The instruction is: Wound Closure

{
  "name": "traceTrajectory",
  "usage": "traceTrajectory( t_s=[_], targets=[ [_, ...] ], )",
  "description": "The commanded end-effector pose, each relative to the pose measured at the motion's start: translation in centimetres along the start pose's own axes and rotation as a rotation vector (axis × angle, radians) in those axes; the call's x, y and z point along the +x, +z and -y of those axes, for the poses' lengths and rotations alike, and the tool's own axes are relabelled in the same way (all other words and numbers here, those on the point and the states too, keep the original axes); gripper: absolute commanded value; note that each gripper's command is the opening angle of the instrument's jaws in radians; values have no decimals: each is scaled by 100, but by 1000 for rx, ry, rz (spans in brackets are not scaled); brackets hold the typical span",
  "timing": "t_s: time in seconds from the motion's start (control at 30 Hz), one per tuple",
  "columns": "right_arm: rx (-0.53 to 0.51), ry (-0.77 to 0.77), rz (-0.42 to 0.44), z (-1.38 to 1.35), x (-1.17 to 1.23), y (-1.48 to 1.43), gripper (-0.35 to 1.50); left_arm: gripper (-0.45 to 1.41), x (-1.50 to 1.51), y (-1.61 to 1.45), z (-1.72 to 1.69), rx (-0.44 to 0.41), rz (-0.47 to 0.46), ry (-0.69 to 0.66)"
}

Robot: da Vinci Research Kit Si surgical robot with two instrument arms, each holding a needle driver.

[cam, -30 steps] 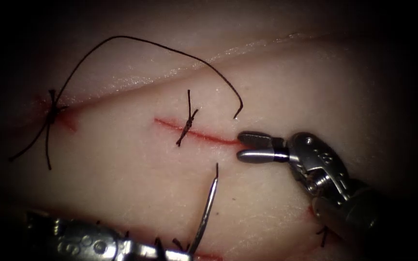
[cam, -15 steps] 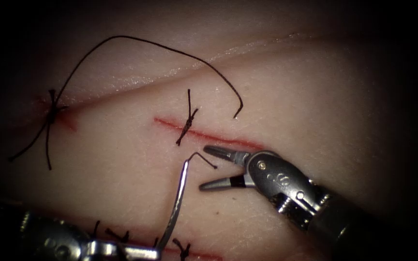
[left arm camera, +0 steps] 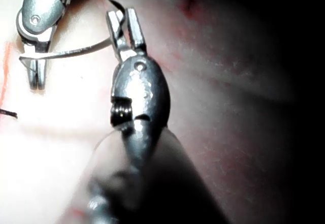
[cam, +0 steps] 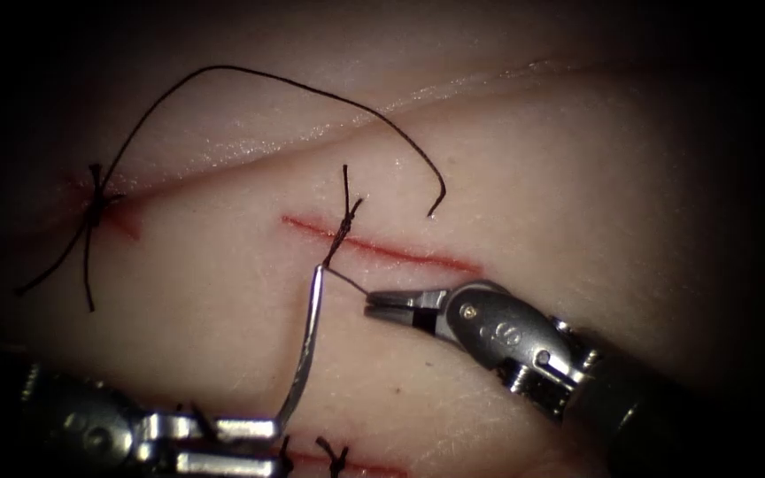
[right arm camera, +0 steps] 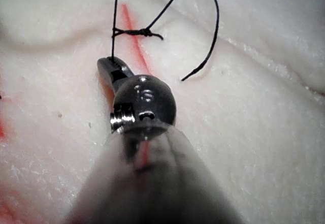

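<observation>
The left tool (cam: 267, 445) is open around the curved needle (cam: 307, 345) near its lower end, below the cut (cam: 400, 252). From there the needle rises clear of the tissue (cam: 577, 177), and its upper end sits just under the knotted stitch (cam: 343, 226). A short dark thread (cam: 347, 281) runs from that upper end to the right tool (cam: 372, 305), whose jaws are shut on it below the cut's middle. The left wrist view has the left tool (left arm camera: 124, 23) open around the needle (left arm camera: 76, 51). Thread (right arm camera: 115, 31) rises from the right tool (right arm camera: 107, 64) past the knot.
A second knotted stitch (cam: 95, 204) lies at the far left, and a long loose thread (cam: 312, 88) arcs from it to a free end above the cut. More stitch ends (cam: 331, 456) stand along a lower red line. Red colour marks the cuts.
The right tool swung from the cut's right end down and left, then shut on the thread at the needle's upper end. The left tool carried the needle leftward.
</observation>
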Motion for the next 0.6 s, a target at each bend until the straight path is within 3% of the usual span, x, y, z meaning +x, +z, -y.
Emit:
traceTrajectory(
  t_s=[0.03, 0.33, 0.6],
  targets=[
    [-3, 2, -7, 14, 10, 9, -35, -45, -13, 2, -4, 20, 10, 2],
    [3, 4, -15, 67, 59, 5, -35, -45, -44, 4, -8, 121, 48, 31],
    [33, 9, -47, 103, 109, 18, -35, -45, -45, -16, -50, 175, 9, 34]
  ],
)
